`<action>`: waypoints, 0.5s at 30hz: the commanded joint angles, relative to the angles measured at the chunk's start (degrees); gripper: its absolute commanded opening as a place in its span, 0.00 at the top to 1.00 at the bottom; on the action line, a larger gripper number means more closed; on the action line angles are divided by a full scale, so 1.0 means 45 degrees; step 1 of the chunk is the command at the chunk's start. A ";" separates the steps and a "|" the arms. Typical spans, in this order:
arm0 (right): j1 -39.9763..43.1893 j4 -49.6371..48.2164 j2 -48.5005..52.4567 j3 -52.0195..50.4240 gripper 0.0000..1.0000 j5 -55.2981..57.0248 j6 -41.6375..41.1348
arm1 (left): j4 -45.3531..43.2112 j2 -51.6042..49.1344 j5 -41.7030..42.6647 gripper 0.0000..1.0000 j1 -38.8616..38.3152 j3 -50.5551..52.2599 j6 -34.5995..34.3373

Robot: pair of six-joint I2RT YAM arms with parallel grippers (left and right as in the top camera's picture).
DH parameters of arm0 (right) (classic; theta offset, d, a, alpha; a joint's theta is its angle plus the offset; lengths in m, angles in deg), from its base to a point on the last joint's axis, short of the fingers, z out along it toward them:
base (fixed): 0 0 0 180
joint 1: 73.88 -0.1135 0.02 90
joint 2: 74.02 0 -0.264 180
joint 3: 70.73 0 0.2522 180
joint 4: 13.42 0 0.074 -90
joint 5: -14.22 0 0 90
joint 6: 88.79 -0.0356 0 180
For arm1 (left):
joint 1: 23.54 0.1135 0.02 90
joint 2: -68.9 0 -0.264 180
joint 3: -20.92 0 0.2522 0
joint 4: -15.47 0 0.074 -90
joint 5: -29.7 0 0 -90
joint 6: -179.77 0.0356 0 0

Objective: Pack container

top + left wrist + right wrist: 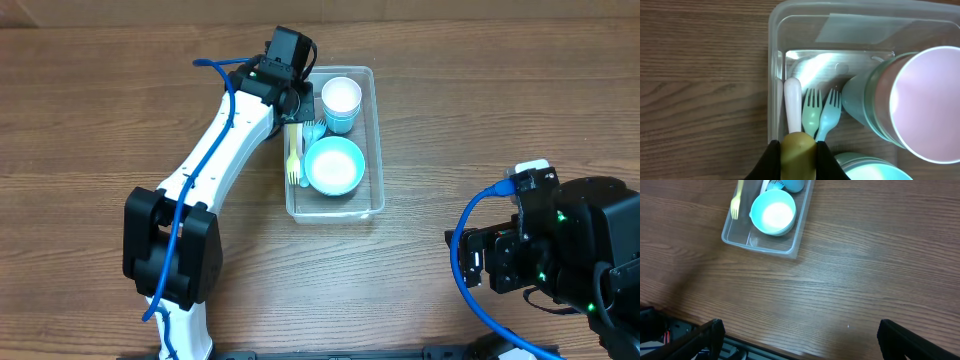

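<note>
Currently, left tool (797, 151) clamped on yellow fork (292, 158) inside container (378, 140), right tool (800, 332) spread open, empty.

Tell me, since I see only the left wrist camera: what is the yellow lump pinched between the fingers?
Observer: Overhead shows a whole yellow plastic fork; the left arm's fingers hold its handle, tines pointing away inside the clear rectangular plastic container.
Operator: And that pale blue rim at my bottom edge?
Observer: A round light-blue bowl, beside the fork's tines.
Operator: Where is the other arm?
Observer: The right arm's fingers are spread open above the wooden table, apart from the container.
</note>
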 commanded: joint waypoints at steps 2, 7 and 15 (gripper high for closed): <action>0.0000 -0.0073 -0.0083 0.0126 0.00 -0.0063 0.0049 | -0.0029 -0.0078 -0.0117 0.88 -0.0010 -0.0209 0.0248; 0.0005 -0.0073 -0.0083 0.0126 0.00 -0.0063 0.0049 | 0.0005 -0.0058 0.0005 0.06 -0.0010 -0.0223 -0.0243; 0.0005 -0.0073 -0.0083 0.0126 0.00 -0.0063 0.0049 | 0.3419 0.3196 0.0486 0.00 -0.0010 -0.1792 -0.0277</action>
